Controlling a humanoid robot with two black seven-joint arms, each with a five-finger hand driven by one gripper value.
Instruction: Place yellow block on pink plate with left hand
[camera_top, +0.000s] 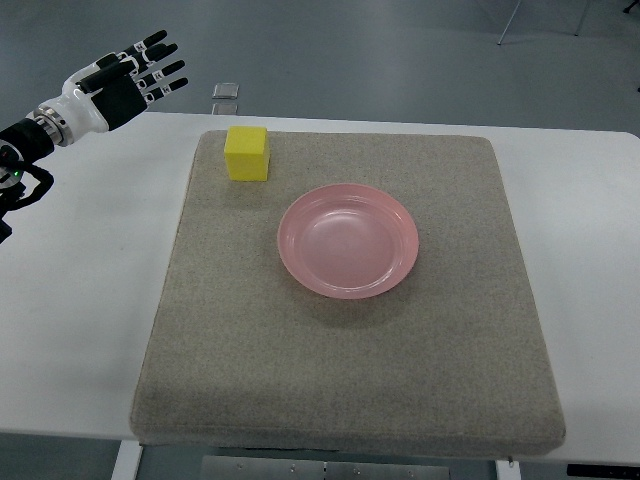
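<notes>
A yellow block (247, 153) sits on the grey mat (340, 360) near its far left corner. The pink plate (348, 240) lies empty at the mat's middle, to the right of and nearer than the block. My left hand (135, 76) hovers over the table's far left corner, left of and beyond the block, fingers spread and holding nothing. The right arm does not show.
The mat covers most of a white table (80, 290). A small grey square object (226, 91) lies on the floor beyond the table's far edge. Chair legs (510, 25) stand at the top right.
</notes>
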